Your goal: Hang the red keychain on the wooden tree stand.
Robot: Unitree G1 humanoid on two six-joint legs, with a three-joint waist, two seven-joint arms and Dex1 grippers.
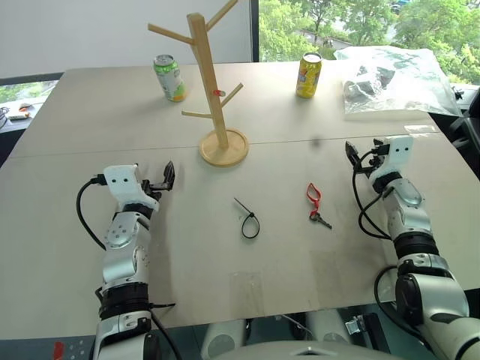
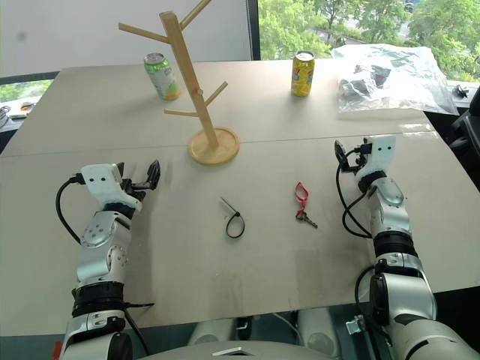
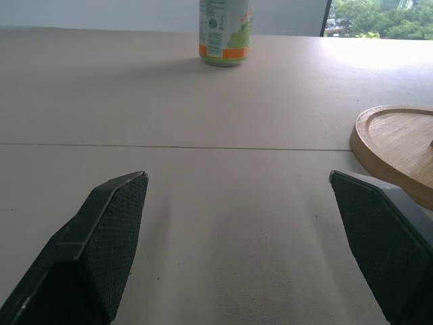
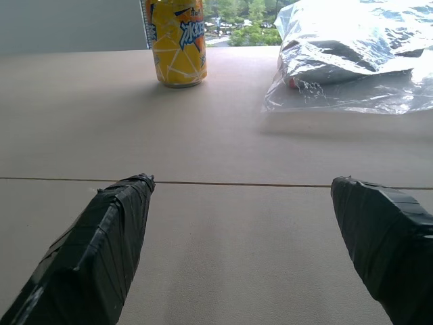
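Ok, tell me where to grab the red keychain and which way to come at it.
Grip the red keychain on its strap loop, not the small dark key at the near end. It lies flat on the table, so probably come straight down from above. The right gripper is the closer one, open and empty; the strap's narrow width should fit between its fingers.

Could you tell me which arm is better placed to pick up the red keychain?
Probably the right: the red keychain lies nearer the open right gripper than the left gripper.
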